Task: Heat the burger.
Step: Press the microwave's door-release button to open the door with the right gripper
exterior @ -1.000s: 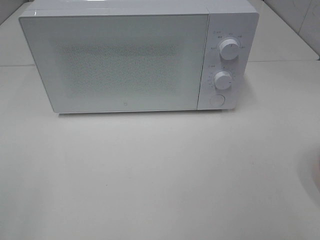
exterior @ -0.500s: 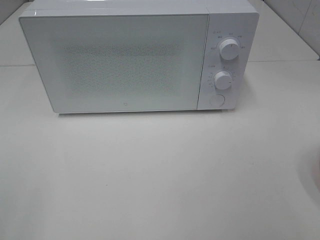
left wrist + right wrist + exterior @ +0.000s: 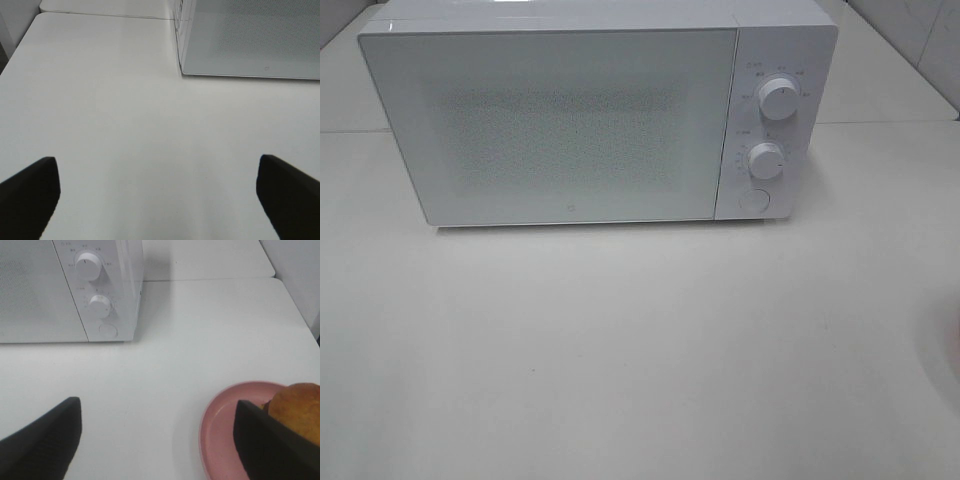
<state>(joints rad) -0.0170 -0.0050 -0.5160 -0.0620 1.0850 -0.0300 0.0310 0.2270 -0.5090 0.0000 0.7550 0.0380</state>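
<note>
White tabletop [image 3: 620,350] runs through every view. At its right edge the burger [image 3: 297,407] sits on a pink plate [image 3: 225,435], partly hidden behind one finger of the right gripper [image 3: 157,410], whose jaws stand wide apart and hold nothing. The left gripper [image 3: 157,162] also gapes empty over bare table. The microwave [image 3: 570,120] stands with its door closed. From above, nothing has shifted since a second ago.

Seen only from the right wrist: the burger [image 3: 298,409], a rounded golden-brown bun top with a dull sheen. Sits on a flat pink plate [image 3: 216,426], inside the rim and toward one side, seemingly upright. Partly covered by a dark finger [image 3: 265,445] of the right gripper [image 3: 157,409] and cut by the picture's edge; filling layers below the bun too hidden to make out.
</note>
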